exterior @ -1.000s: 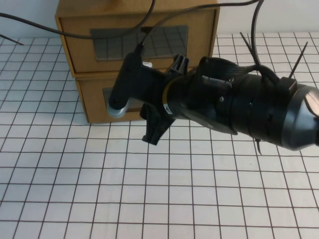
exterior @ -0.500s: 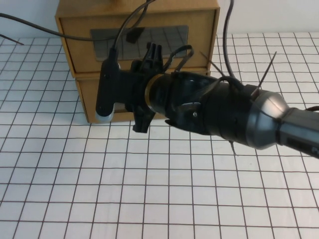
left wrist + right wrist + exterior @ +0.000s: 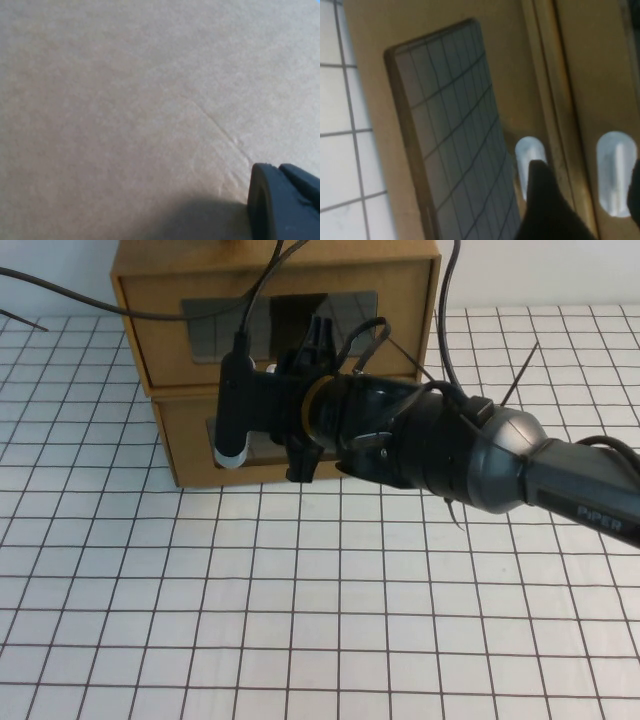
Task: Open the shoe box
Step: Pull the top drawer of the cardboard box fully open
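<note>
high: two stacked shoe boxes (image 3: 150,325) at the rear of the table (image 3: 150,620), both closed, contents can't tell; right gripper (image 3: 308,405) at their front | left wrist: left gripper (image 3: 282,202) close to plain cardboard, apart or together can't tell | right wrist: right gripper (image 3: 590,197) spread apart, pull cutout (image 3: 615,170) between the jaws, window (image 3: 450,130) beside

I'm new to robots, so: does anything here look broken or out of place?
Nothing stands out. Top box sits squarely on bottom box; right gripper, open, faces their fronts; left gripper hovers by plain cardboard.
</note>
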`<action>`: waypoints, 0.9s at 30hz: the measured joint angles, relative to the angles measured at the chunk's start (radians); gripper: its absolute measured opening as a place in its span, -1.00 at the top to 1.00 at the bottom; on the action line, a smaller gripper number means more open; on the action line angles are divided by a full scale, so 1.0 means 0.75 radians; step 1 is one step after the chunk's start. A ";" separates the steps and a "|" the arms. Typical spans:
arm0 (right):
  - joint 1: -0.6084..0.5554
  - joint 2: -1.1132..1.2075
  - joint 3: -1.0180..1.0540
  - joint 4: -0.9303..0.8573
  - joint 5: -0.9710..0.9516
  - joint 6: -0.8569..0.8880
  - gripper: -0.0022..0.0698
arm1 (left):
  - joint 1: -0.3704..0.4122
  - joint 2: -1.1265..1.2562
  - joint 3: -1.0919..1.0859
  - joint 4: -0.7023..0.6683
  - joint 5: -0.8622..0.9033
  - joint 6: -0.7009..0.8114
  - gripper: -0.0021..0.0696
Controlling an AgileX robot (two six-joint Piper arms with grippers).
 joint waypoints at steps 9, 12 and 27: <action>-0.020 0.029 -0.005 -0.061 -0.023 0.016 0.05 | 0.000 0.000 0.000 0.000 0.003 0.000 0.95; -0.021 0.030 -0.005 -0.089 -0.025 0.036 0.05 | 0.000 0.000 0.000 0.000 0.003 0.000 0.95; -0.023 0.035 -0.005 -0.445 -0.051 0.333 0.47 | 0.000 0.000 0.000 0.000 0.006 0.000 0.95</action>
